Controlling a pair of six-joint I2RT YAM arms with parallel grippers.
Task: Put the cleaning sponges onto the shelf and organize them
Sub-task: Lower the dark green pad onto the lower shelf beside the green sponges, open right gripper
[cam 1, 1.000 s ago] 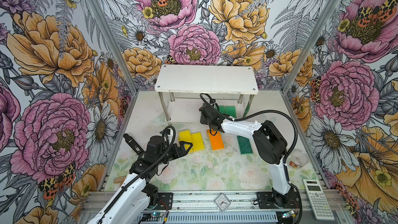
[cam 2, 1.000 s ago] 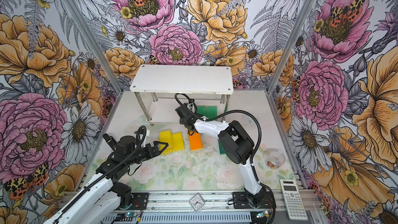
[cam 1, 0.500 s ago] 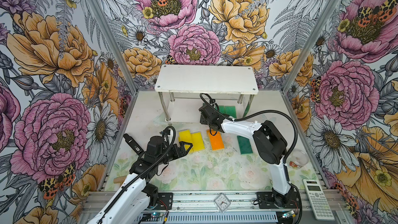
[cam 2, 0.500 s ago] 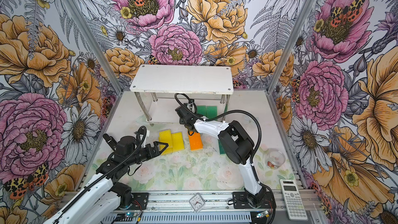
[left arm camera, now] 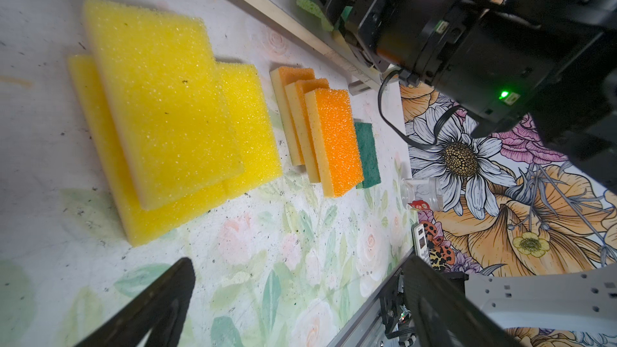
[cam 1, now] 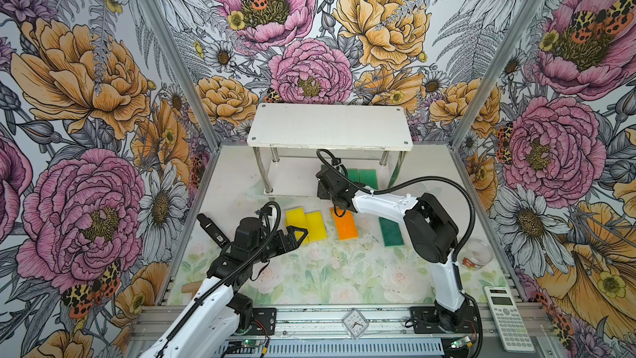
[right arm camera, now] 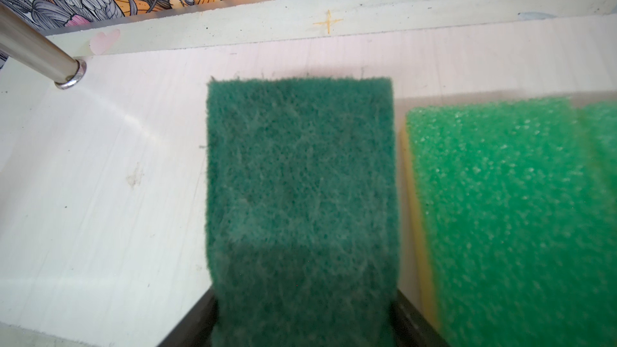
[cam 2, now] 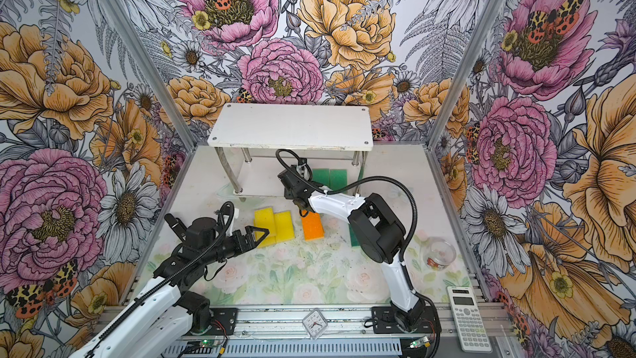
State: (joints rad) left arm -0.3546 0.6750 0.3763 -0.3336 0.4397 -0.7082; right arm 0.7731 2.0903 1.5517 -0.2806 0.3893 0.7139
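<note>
Green sponges (cam 1: 361, 177) are shelved, one flanked by the right gripper (right arm camera: 305, 325), hold undiscernible; yellow sponges (cam 1: 308, 224) and orange sponges (cam 1: 346, 227) are left before the shelf (cam 1: 330, 125), left gripper (left arm camera: 300, 272) spread.

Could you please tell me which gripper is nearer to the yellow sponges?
Left. The left gripper sits at the near edge of the yellow sponges; the right gripper is farther off, reaching into the shelf.
</note>
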